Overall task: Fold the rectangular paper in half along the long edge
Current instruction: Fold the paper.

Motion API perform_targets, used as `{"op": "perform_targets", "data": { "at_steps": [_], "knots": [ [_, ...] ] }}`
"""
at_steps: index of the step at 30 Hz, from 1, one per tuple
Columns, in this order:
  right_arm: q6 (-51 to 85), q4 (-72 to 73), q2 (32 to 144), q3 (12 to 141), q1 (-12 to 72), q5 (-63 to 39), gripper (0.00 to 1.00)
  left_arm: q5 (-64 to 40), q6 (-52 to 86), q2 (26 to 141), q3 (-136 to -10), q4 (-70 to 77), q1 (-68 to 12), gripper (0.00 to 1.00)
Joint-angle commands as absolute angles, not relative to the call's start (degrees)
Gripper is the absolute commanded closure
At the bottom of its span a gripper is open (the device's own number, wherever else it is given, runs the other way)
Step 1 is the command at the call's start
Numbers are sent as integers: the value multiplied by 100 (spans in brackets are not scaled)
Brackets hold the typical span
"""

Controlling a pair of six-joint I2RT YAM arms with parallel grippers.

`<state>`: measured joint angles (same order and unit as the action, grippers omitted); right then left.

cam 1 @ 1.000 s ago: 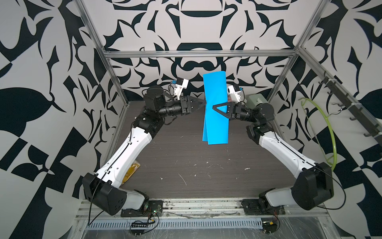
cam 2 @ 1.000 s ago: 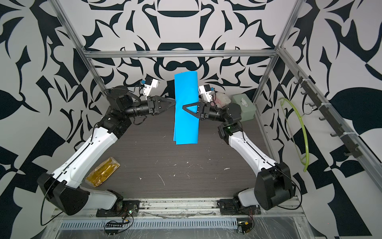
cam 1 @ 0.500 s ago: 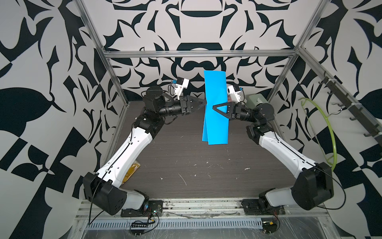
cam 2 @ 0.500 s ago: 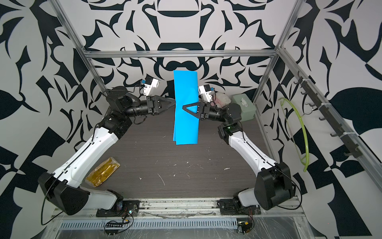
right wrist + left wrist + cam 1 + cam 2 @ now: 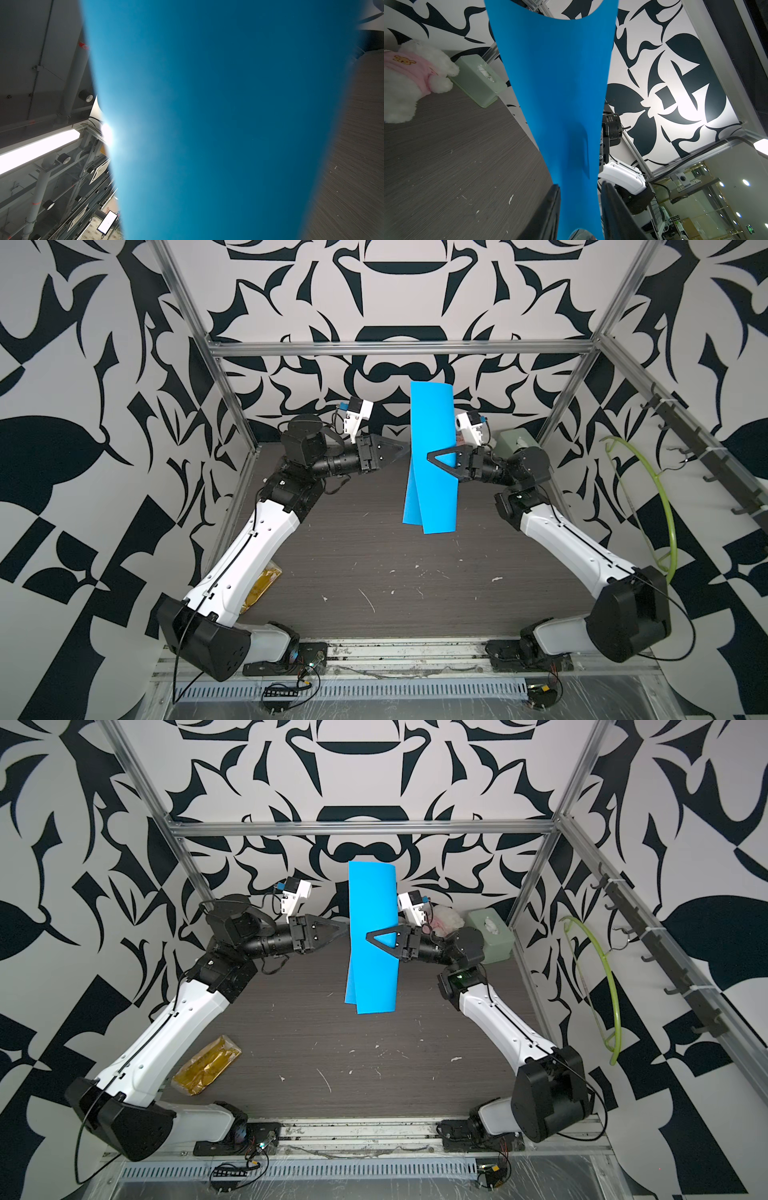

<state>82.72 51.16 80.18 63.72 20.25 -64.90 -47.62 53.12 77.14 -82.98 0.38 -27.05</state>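
Observation:
The rectangular paper (image 5: 432, 472) (image 5: 372, 952) is a sky-blue sheet held up in the air above the table's rear middle, its face toward the top cameras, with two layers splaying at its lower end. My right gripper (image 5: 430, 456) (image 5: 369, 936) reaches in from the right, one finger lying across the front of the sheet. In the right wrist view the paper (image 5: 218, 114) covers the fingers. My left gripper (image 5: 404, 446) (image 5: 347, 926) meets the sheet's left edge. In the left wrist view its fingers (image 5: 550, 209) stand apart and the paper (image 5: 560, 93) shows in the gap.
A pale green tissue box (image 5: 488, 936) (image 5: 477, 83) and a white plush toy in pink (image 5: 446, 919) (image 5: 411, 79) sit at the back right corner. A gold packet (image 5: 208, 1067) lies by the left arm. A green hoop (image 5: 660, 506) hangs on the right wall. White specks dot the table (image 5: 374, 572).

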Motion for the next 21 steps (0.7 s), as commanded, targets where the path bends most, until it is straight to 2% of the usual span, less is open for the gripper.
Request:
{"op": "perform_targets", "data": {
  "at_steps": [1,15,17,21],
  "knots": [
    [7957,5032,7743,6504,2048,-6485,62,-4862,5384,7677,-8394,201,-2706,62],
    [7793,4817,7725,6504,2060,-6475,61,-4904,5432,7753,-8449,255,-2856,63],
    [7754,4773,7712,6513,2087,-6502,61,-4917,5443,7785,-8449,296,-2859,67],
    [7678,4667,7698,6513,2109,-6524,61,-4957,5467,7859,-8472,359,-2861,87]
  ]
}}
